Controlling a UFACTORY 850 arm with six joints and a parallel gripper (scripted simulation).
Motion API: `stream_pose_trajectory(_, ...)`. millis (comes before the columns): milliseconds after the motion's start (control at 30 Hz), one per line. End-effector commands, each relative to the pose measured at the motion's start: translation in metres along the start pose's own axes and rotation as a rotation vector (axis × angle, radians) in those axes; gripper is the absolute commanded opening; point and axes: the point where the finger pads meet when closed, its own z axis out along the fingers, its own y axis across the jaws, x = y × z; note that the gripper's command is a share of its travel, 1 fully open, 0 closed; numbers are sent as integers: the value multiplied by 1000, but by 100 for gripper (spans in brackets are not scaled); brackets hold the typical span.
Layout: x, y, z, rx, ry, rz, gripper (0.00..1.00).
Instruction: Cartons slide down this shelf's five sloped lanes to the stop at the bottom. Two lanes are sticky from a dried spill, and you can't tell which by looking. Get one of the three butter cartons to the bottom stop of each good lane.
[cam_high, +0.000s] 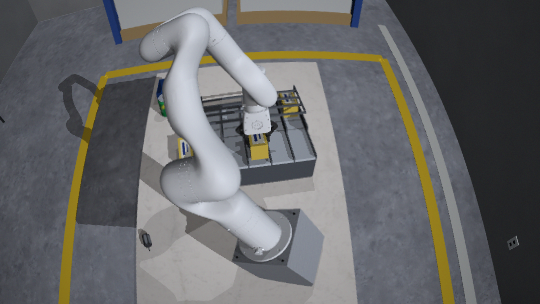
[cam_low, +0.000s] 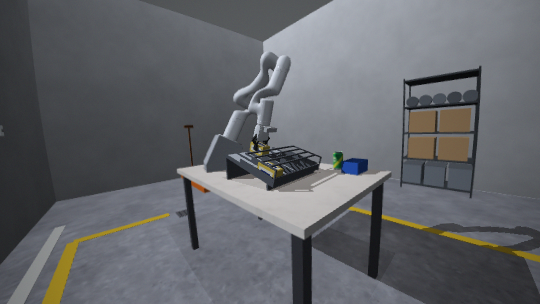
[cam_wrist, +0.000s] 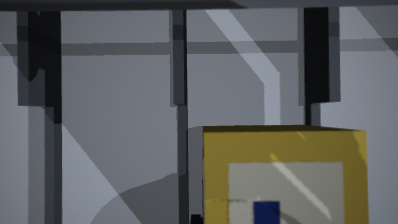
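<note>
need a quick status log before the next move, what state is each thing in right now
white arm's gripper: shut on a yellow butter carton, over a middle lane
second yellow butter carton: lying in a lane at the grey sloped shelf's far end
third yellow butter carton: off the shelf, on the white table
green can: upright
blue box: resting on table
</note>
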Motion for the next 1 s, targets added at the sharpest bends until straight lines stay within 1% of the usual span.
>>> stream_pose_trajectory(0, 1, 0, 0, 0, 1, 0, 0)
stream_pose_trajectory(967, 0, 0, 5, -1, 2, -1, 0)
